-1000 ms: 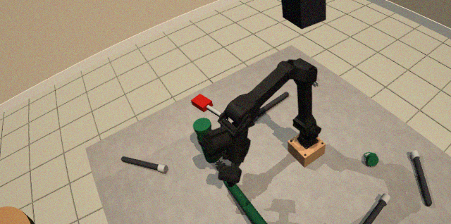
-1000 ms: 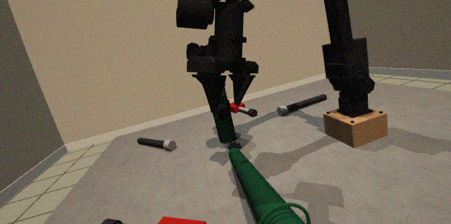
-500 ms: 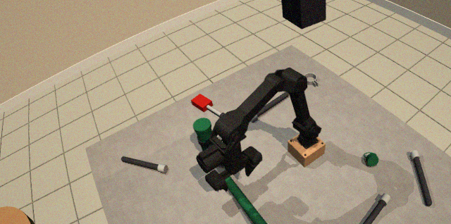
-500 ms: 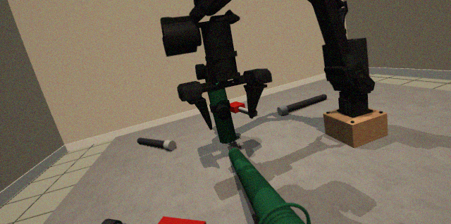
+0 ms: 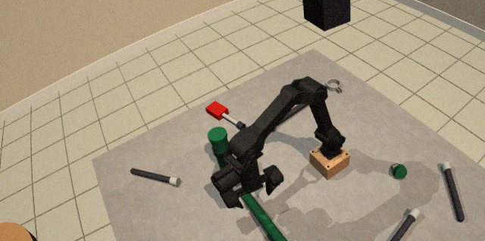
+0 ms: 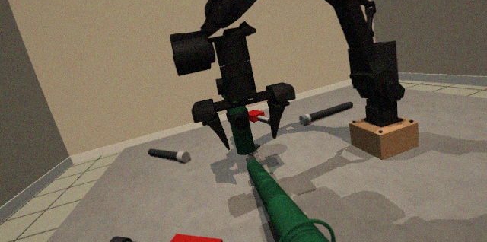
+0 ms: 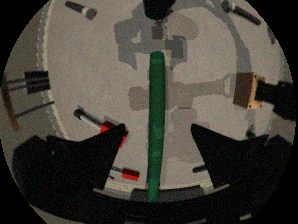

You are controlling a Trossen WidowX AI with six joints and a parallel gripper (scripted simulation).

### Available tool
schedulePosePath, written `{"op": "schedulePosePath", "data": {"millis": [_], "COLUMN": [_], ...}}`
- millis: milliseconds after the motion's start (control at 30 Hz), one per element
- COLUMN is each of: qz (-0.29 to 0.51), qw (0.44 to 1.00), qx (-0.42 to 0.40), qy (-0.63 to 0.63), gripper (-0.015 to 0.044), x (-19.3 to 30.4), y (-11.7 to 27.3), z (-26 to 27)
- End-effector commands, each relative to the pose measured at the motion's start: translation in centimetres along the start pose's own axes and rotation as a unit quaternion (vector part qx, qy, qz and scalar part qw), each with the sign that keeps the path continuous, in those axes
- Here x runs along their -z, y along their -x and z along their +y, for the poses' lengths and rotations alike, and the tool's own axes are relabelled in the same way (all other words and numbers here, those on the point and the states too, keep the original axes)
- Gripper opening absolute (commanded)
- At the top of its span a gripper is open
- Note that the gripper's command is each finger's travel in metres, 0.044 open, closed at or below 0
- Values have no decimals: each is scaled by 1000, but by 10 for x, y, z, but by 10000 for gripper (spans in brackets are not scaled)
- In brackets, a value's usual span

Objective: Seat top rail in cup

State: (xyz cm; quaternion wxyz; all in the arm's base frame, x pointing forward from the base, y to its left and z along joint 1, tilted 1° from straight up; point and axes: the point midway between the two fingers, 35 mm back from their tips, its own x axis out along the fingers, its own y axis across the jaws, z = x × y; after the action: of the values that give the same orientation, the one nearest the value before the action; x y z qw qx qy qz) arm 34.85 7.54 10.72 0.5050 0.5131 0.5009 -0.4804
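Observation:
A green post [image 5: 217, 139] [image 6: 240, 132] stands upright on the grey mat [image 5: 159, 211]. The green top rail [image 5: 265, 220] [image 6: 278, 200] [image 7: 156, 110] lies low and points at the post's foot. Its near end passes through a green loop cap [image 6: 325, 230]. Its cut end stops a little short of a small grey fitting [image 6: 251, 154] [image 7: 157, 31] at the post's base. My gripper [image 5: 251, 192] [image 6: 250, 141] [image 7: 158, 127] is open wide. It hangs above the rail's cut end, a finger on each side, touching nothing. It hides the post's top in the exterior view.
A red block on a short handle [image 5: 217, 110] [image 6: 256, 115] lies behind the post. Dark rods with pale tips [image 5: 155, 176] [image 5: 452, 192] [image 5: 405, 223] [image 6: 325, 113] lie about the mat. A green cap [image 5: 398, 171], a grey ring band [image 5: 334, 88] and my wooden base block [image 5: 329, 161] are to the right.

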Motion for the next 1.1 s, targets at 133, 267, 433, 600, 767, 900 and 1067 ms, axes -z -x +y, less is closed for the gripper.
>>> {"op": "schedulePosePath", "data": {"millis": [133,267,433,600,767,900,1067], "qz": [-5,-5,-5,-5,-5,-5,-5], "qw": [1000,1000,1000,1000,1000,1000,1000], "qx": [9,9,9,9,9,9,9], "qy": [-4,-4,-4,-4,-4,-4,-4], "gripper": [440,440,440,440,440,440,440], "x": [-1,-2,-2,-2,-2,-2,-2], "y": [-26,-39,-41,-47,-56,-62,-70], "z": [-3,-3,-3,-3,-3,-3,-3]}}
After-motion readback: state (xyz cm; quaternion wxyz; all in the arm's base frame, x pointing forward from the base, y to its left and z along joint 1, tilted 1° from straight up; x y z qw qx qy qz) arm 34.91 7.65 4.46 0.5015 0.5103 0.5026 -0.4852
